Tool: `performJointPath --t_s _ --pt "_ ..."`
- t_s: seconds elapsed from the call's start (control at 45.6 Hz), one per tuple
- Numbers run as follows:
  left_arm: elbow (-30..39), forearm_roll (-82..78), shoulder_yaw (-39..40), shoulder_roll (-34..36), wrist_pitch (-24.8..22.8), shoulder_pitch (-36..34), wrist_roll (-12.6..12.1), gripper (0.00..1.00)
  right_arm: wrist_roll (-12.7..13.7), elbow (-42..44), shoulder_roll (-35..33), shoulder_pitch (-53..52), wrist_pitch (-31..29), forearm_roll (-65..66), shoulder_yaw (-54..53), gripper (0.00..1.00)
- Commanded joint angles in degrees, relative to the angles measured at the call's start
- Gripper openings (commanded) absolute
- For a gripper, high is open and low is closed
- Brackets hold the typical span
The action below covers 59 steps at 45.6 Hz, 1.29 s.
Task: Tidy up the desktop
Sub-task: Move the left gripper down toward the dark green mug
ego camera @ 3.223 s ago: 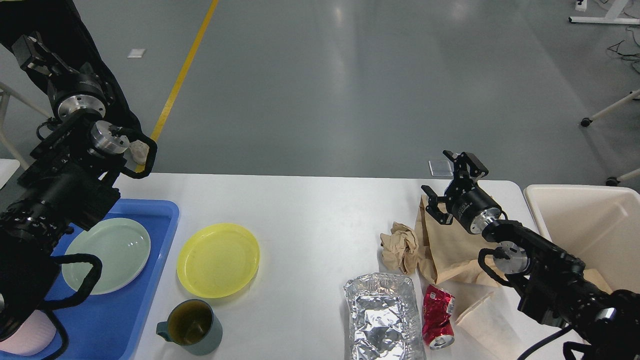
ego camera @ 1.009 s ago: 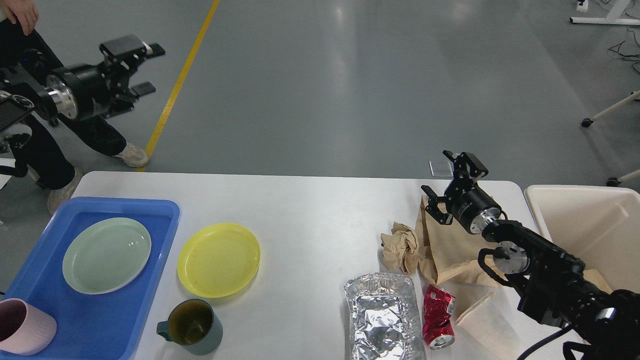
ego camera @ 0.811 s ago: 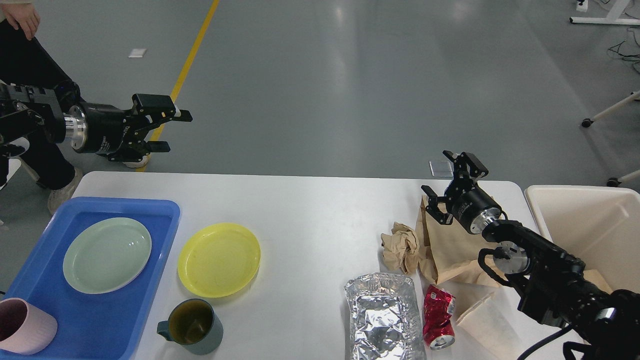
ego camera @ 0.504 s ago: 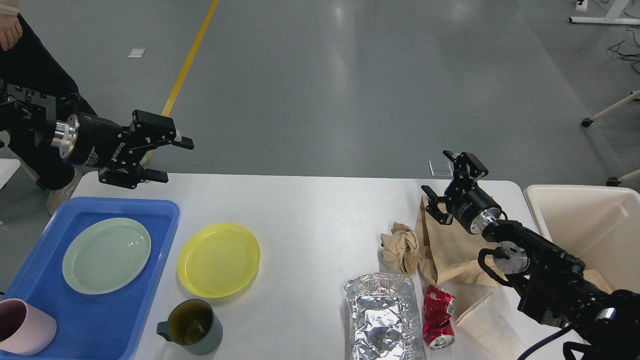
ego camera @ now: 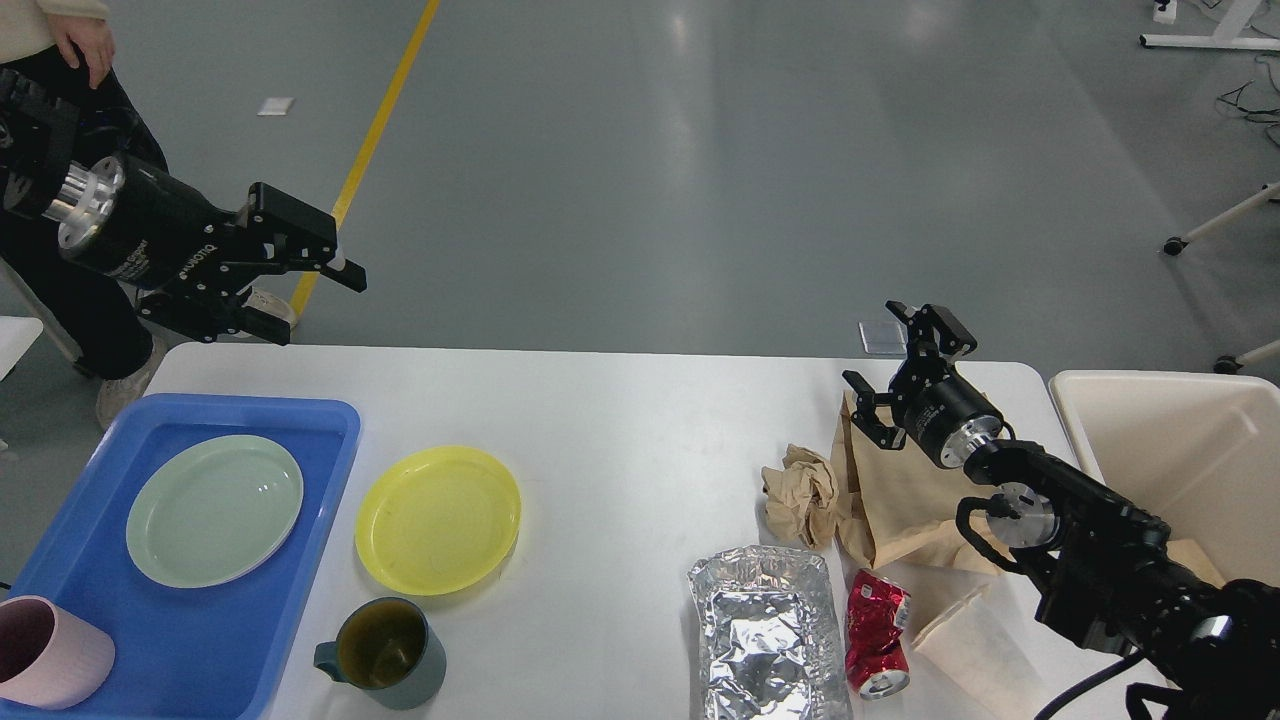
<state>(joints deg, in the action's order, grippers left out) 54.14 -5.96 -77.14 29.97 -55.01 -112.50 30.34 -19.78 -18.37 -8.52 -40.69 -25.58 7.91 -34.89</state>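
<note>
At about nine o'clock on the desktop [ego camera: 620, 420] sits a blue tray [ego camera: 300, 560] holding a pale green plate [ego camera: 214, 509] and, in its near corner, a pink cup [ego camera: 45, 652]. Above the tray's far edge, toward ten o'clock, hangs the left gripper [ego camera: 305, 300], fingers spread wide and holding nothing. Just right of the tray lies a yellow plate [ego camera: 437, 519], with a dark green mug [ego camera: 385, 652] at seven o'clock from it. Further right come a crumpled paper wad [ego camera: 800, 492], a foil tray [ego camera: 765, 635], a crushed red can [ego camera: 875, 632] and a brown paper bag [ego camera: 890, 495]. The right gripper [ego camera: 890, 360] hovers over the bag's far end, at about two o'clock on the desktop, also open and empty. A cream bin [ego camera: 1180, 450] stands beyond the right edge.

The risks, as I judge them: the yellow plate is thin and flat, so a pinch at its rim could slip or tip it; the mug seems to hold liquid that could spill. A person [ego camera: 60, 60] stands close behind the left arm.

The desktop lies below both grippers, neither touching it.
</note>
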Motion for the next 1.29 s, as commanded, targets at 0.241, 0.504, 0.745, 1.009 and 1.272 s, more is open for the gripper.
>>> performJointPath --t_s 0.241,0.504,0.745,1.009,1.272 --pt "-1.3 -0.3 2.6 -3.8 0.0 0.6 0.0 0.96 0.0 0.0 0.0 0.0 0.0 0.0 0.0 1.0" --pt "0.3 -0.2 2.7 -7.1 0.0 0.6 0.3 0.96 0.0 0.0 0.0 0.0 0.0 0.0 0.0 1.0" --pt "7.6 -0.2 2.6 -10.0 0.0 1.2 0.2 0.96 0.0 0.0 0.0 0.0 0.0 0.0 0.0 1.0" --pt "14.3 -0.4 1.7 -10.2 0.0 3.3 0.0 0.96 0.0 0.0 0.0 0.0 0.0 0.0 0.0 1.0" --pt "15.6 -0.5 -0.4 -12.3 0.0 8.0 -0.2 0.96 0.0 0.0 0.0 0.0 0.0 0.0 0.0 1.0"
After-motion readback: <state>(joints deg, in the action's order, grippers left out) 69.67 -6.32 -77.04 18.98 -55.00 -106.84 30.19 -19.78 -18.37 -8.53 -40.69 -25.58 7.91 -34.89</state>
